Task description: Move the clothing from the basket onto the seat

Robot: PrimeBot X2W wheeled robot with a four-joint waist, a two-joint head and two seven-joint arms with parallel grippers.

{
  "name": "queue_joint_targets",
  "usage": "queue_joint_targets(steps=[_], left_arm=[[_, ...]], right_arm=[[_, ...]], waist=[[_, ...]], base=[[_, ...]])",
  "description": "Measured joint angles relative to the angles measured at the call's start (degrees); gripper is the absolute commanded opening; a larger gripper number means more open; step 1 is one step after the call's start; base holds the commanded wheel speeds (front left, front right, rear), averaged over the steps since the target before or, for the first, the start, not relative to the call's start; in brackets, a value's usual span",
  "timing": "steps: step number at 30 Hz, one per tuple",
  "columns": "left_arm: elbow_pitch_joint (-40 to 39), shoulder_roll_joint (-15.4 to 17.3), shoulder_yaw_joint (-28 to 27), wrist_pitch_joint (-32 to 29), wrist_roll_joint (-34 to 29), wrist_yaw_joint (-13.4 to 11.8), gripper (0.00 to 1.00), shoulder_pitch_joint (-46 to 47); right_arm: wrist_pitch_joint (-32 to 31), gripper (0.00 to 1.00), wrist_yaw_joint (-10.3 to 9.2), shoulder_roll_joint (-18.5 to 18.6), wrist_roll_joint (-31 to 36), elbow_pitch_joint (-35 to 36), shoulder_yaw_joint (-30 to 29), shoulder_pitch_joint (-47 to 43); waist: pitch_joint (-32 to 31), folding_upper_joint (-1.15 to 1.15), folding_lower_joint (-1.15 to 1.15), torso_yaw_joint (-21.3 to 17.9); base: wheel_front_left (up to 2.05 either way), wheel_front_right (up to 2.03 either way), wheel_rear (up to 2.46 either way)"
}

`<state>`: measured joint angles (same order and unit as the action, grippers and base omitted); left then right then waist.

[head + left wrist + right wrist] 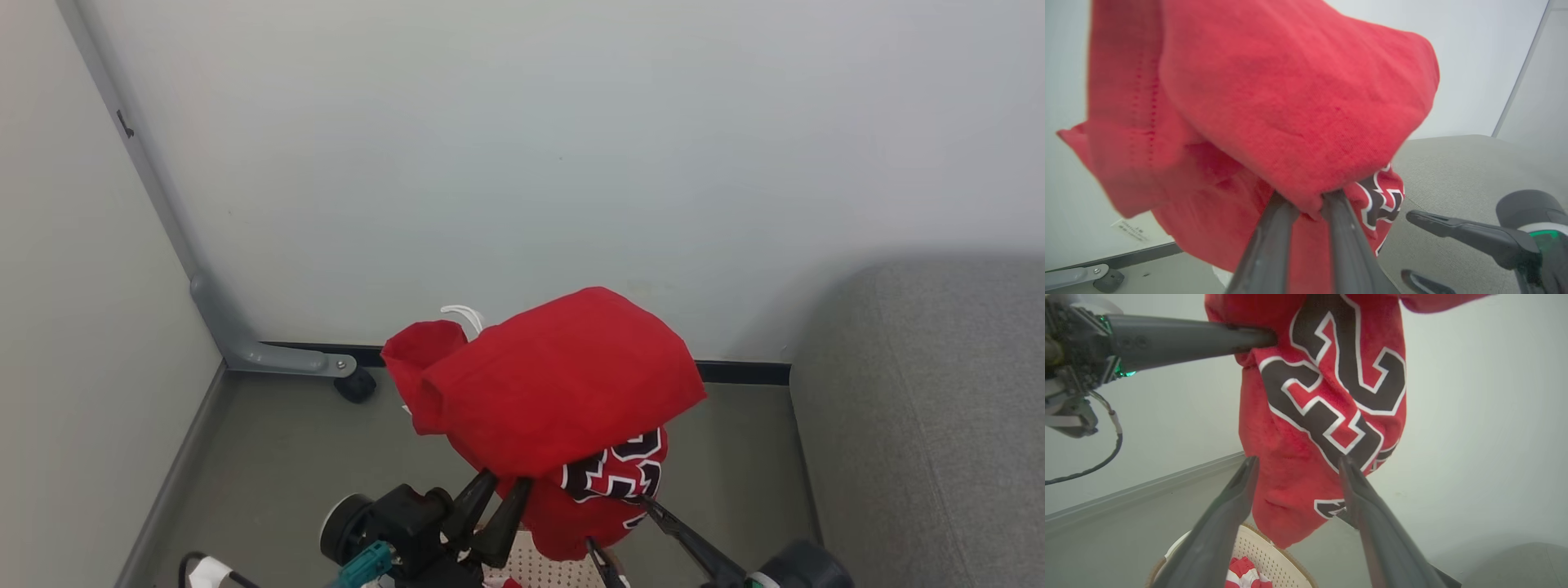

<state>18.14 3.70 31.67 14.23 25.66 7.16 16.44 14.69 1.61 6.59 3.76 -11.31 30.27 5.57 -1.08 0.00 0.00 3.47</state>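
A red garment (pixel 555 384) with a black, white-outlined number (pixel 1331 396) hangs in the air, bunched over my left gripper (pixel 500 483). That gripper is shut on a fold of the cloth (pixel 1310 200). My right gripper (pixel 617 523) stands open just right of and below it, its fingertips (pixel 1345 461) at the garment's hanging lower part. The cream perforated basket (pixel 1274 559) sits on the floor below, with a red and white striped garment (pixel 1245 573) inside. The grey seat (pixel 922 408) is to the right.
A pale wall (pixel 571 147) stands close behind the garment, with a dark skirting strip at its foot. A grey metal leg with a castor wheel (pixel 355 384) rests on the floor at the left corner. Grey floor (pixel 286 457) lies between it and the seat.
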Motion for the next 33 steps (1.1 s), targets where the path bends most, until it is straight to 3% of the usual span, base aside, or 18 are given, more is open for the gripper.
queue_joint_targets(steps=[14, 33], left_arm=[[-1.83, 0.93, 5.64, -3.63, 3.57, -0.01, 0.00, -1.76], [-5.89, 3.54, 12.98, -7.77, 7.68, -0.01, 0.00, -1.24]], right_arm=[[0.00, 1.00, -1.69, 0.01, 2.93, -2.15, 1.00, 2.77], [0.00, 1.00, -2.11, -1.03, 4.43, -9.02, 5.22, 7.49]], waist=[[0.17, 0.00, 0.00, 1.05], [1.03, 0.00, 0.00, 1.02]], base=[[0.00, 0.00, 0.00], [0.00, 0.00, 0.00]])
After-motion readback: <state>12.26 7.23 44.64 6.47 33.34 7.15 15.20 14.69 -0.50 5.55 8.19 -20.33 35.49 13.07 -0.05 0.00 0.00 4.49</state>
